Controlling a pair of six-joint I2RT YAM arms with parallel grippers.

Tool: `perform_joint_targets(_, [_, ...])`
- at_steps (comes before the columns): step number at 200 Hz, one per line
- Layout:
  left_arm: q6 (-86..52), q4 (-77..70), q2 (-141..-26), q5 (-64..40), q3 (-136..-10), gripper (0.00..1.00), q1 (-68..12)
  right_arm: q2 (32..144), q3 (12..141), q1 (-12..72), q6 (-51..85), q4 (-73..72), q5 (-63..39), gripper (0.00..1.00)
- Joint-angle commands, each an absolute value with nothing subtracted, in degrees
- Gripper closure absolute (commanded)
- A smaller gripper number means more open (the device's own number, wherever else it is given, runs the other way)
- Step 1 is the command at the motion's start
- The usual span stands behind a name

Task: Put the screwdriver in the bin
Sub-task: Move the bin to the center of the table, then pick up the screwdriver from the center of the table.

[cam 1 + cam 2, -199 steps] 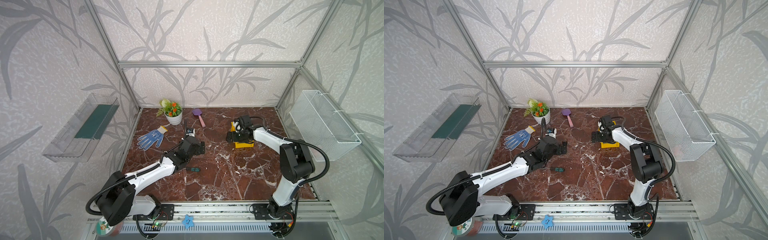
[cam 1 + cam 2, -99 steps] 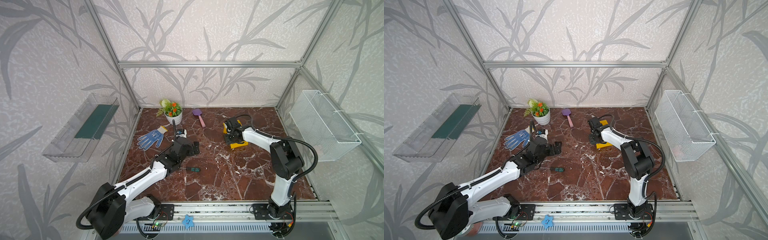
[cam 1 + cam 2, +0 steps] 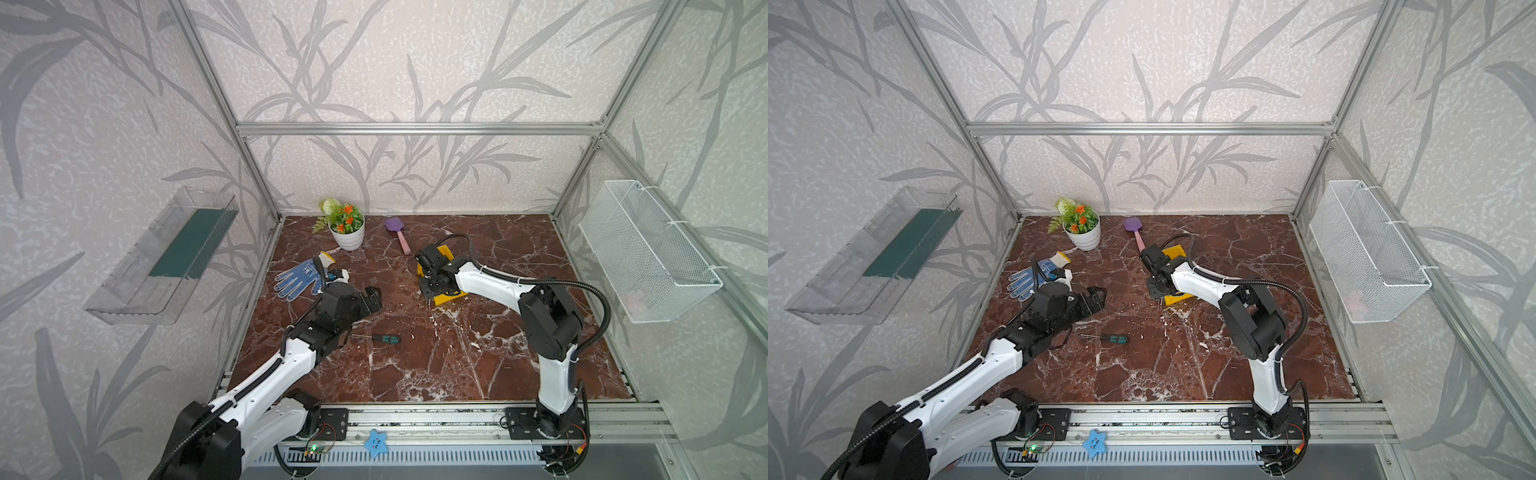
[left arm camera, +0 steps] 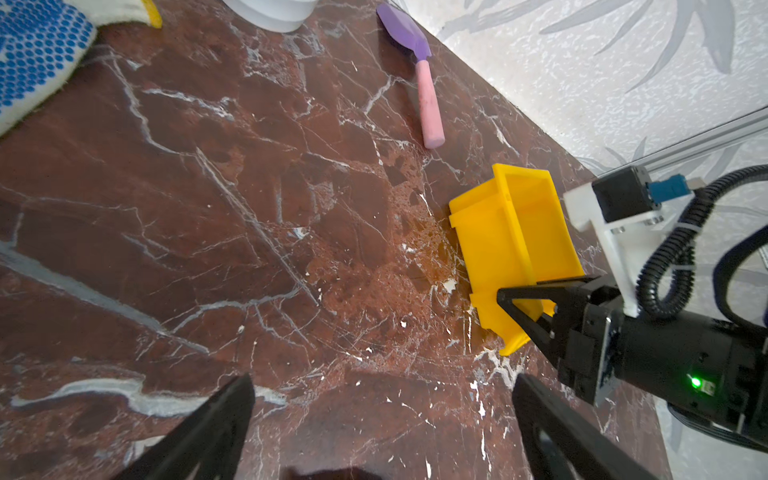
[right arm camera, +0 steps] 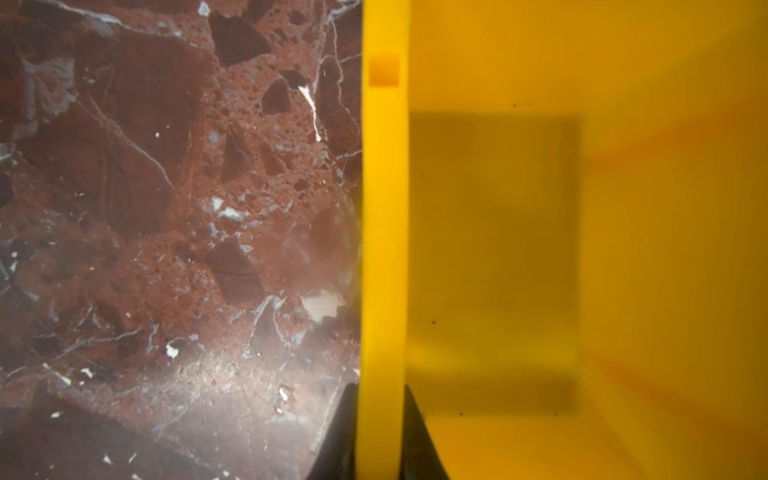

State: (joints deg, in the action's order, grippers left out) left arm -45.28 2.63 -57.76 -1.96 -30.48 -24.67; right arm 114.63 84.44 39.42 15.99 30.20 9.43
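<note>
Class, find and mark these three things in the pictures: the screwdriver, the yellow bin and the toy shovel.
screwdriver (image 3: 387, 338): in a top view, on its green-and-black handle.
bin (image 4: 490, 249): left wrist view, on its outer side wall.
toy shovel (image 3: 1132, 224): in a top view, on its purple blade.

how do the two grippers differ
The left gripper has its fingers spread wide, nothing between them; the right gripper has its fingers pinched on the side wall of the yellow bin. The left gripper hangs over bare marble tabletop; the right gripper is down at the bin. Both are black; neither touches the screwdriver.
</note>
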Motion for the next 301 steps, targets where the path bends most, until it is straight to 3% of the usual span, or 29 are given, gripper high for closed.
perform_joint_targets(1, [-47.2,4.2,-56.4,-5.0,-30.6,0.01,-23.7,113.4,86.0,39.2,13.9,34.7,8.6,0.72])
perform_joint_targets(21, [-48.5,5.4,-55.0,-5.9,-31.4,0.01,-22.9,107.8,84.9,40.1,10.8,34.2,7.4,0.60])
perform_joint_targets(40, [-50.0,6.9,-52.5,-8.8,-32.5,0.01,-20.6,102.1,81.3,42.1,6.5,31.2,4.9,0.37])
perform_joint_targets(57, [-51.3,8.2,-50.5,-12.6,-33.1,0.01,-16.7,98.1,76.4,44.4,3.8,26.8,3.0,0.27])
perform_joint_targets(95, [-59.0,2.3,-49.5,-26.1,-30.0,0.01,-4.5,94.9,65.8,50.2,-0.4,15.6,-4.0,0.22])
perform_joint_targets(152, [-61.4,0.0,-48.9,-33.2,-26.0,0.01,3.5,104.6,68.4,57.9,-1.4,11.9,-7.3,0.22])
perform_joint_targets(208, [-54.5,10.1,-43.7,-29.8,-28.7,0.01,3.7,113.6,73.7,62.6,-1.8,14.3,-3.4,0.28])
perform_joint_targets(254, [-53.4,10.5,-43.8,-29.1,-29.2,0.01,3.7,115.3,73.8,62.7,-1.2,14.7,0.6,0.52])
perform_joint_targets(279, [-52.5,11.0,-43.7,-28.6,-29.6,0.01,3.8,114.9,72.9,62.7,-1.2,15.0,3.8,0.60])
perform_joint_targets(301, [-51.3,7.8,-43.9,-30.1,-28.6,0.01,3.6,114.2,71.8,62.6,-0.8,15.1,6.4,0.74])
